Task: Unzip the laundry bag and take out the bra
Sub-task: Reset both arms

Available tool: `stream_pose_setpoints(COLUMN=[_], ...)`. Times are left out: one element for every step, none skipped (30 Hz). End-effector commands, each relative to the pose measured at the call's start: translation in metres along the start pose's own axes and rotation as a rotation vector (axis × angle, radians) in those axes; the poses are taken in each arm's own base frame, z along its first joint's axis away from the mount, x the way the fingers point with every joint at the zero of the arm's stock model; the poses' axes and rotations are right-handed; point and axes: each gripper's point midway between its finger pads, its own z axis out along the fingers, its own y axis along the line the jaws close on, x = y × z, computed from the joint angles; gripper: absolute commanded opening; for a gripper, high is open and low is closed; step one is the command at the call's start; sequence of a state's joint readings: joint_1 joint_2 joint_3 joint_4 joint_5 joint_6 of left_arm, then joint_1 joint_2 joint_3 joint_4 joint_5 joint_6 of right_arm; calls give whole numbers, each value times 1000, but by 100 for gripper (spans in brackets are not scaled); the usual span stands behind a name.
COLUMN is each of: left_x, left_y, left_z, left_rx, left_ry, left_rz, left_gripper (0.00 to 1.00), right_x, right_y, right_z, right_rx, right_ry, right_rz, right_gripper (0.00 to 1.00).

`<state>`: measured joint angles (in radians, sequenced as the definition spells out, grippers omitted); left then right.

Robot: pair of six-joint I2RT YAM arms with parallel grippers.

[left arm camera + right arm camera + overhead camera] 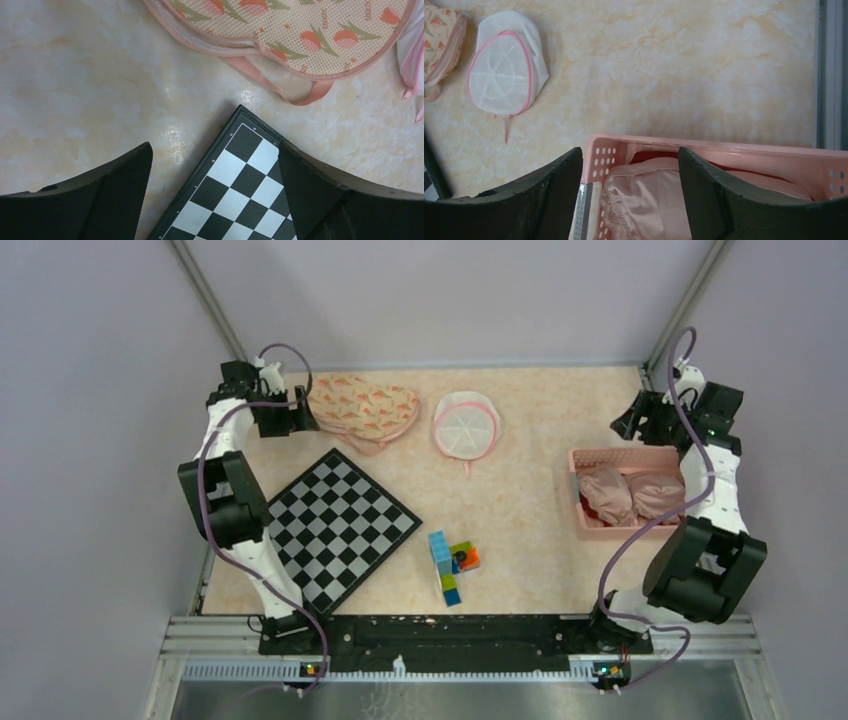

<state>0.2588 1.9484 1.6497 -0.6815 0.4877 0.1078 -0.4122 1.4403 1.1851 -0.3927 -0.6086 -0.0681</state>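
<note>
Black fingers of my left gripper (214, 150) fill the near edge of the left wrist view. They are spread wide and grasp nothing, and the far corner of a chessboard (240, 200) shows on the table below the gap.

Just beyond those fingers, far and slightly right, lies the peach-print mesh laundry bag (300, 25). It rests flat at the far side of the table (75, 90), left of centre. Its long axis runs left to right, and its strap loop (300, 97) trails toward the near side. Its near rim shows layered edges, but I cannot make out a zip pull. Right of it and apart from it sits a white round laundry bag (466, 426) with pink trim. I judge either could be the bag meant, and my left arm is nearer to the peach-print one. That arm reaches up the left side, elbow bent, with its wrist at the left end of the peach-print bag.

My right gripper (630, 150) hovers at the far right above the far-left corner of a pink basket (724, 147). Its fingers are released and hold nothing. Inside the basket lies what looks like a pink satin bra (644, 200) with lace trim, beside more pink fabric. I cannot tell whether either bag holds another. The right arm is folded back, well apart from both bags.
</note>
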Motion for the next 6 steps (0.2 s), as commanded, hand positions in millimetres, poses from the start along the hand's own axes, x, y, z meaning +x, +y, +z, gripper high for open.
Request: stream_pose_setpoints(left_x=[-29, -31, -33, -35, -36, -37], left_y=[1, 2, 2, 3, 3, 2], left_z=[-24, -25, -26, -26, -27, -28], left_rx=[-16, -21, -25, -29, -28, -23], left_ry=[-86, -94, -98, -102, -105, -108], left_rz=[37, 39, 41, 42, 43, 44], left_gripper=[99, 99, 99, 99, 99, 99], right_x=[-14, -16, -17, -19, -20, -21], right_y=[7, 7, 6, 5, 5, 4], right_z=[-8, -7, -6, -6, -5, -4], right_rx=[-24, -24, -23, -22, -22, -23], right_ry=[-47, -48, -49, -51, -52, -54], right_rz=[-33, -35, -36, -38, -36, -35], right_gripper=[69, 69, 69, 69, 69, 69])
